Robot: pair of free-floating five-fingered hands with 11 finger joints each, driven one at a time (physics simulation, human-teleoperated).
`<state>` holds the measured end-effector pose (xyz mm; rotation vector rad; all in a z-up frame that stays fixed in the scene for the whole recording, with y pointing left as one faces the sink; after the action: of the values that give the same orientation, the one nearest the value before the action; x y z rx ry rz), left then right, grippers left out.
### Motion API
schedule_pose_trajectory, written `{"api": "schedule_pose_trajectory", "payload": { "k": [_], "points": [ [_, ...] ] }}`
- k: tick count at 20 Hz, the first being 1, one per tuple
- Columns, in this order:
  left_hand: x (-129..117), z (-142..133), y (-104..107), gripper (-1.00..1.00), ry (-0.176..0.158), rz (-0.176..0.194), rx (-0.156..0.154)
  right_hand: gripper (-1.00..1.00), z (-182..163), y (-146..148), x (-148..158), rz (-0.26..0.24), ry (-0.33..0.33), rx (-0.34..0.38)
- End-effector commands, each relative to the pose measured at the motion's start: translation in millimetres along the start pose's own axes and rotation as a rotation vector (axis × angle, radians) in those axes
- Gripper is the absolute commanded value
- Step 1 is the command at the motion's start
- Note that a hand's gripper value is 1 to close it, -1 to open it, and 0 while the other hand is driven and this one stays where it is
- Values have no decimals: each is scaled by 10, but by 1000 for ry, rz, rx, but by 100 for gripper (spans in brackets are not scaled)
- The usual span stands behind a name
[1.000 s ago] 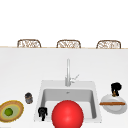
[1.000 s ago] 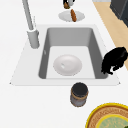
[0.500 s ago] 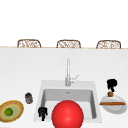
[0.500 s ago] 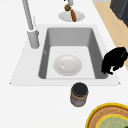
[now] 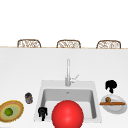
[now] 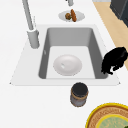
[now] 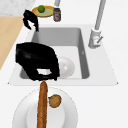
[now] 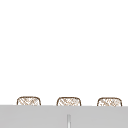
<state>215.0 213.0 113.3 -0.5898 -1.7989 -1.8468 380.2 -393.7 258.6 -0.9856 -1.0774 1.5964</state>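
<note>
- I see the sink (image 5: 41,100) in the middle of the white counter; its basin sits sunk w/ pale rim all round. In the front view a big red ball (image 5: 67,114) covers the basin's near part (I can't tell what it rests on).
- White plate (image 7: 22,110) sits on the counter just right of the sink. A long brown stick-like food item, the baguette (image 7: 42,105), lies across it, and a small round brown piece (image 7: 55,100) sits just beside that, touching or nearly so.
- Right hand (image 5: 110,86) hovers above the plate's far edge in the front view; from the right side cam it's (image 7: 37,62) over the sink's rim next to the plate, fingers curled downward, nothing in them that I can see.
- White bowl (image 6: 67,65) lies on the basin floor, upright.
- Woven yellow-rimmed dish (image 5: 11,111) on the counter left of the sink, w/ a green fruit (image 5: 9,111) in its middle.
- Left hand (image 5: 42,112) hangs over the sink's front-left corner; side cam (image 6: 114,60) shows fingers bent down, holding nothing.
- Faucet (image 5: 68,73) stands at the sink's back rim, centre.
- Dark-lidded jar (image 6: 79,94) stands upright on the counter between the dish and the sink, near the left hand but apart.
- Three wicker chair backs (image 5: 68,44) show beyond the counter's far edge.
</note>
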Motion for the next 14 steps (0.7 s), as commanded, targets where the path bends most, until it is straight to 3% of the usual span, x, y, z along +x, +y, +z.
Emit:
{"api": "schedule_pose_trajectory", "payload": {
  "k": [1, 10, 14],
  "points": [
    [0, 0, 0, 0, 0, 0, 0, -100, 89, 171, 49, 19, -63, 40],
    [0, 0, 0, 0, 0, 0, 0, -100, -41, 501, 41, 27, -122, 146],
    [0, 0, 0, 0, 0, 0, 0, -100, -108, 651, -21, 43, -181, 208]
  ]
}}
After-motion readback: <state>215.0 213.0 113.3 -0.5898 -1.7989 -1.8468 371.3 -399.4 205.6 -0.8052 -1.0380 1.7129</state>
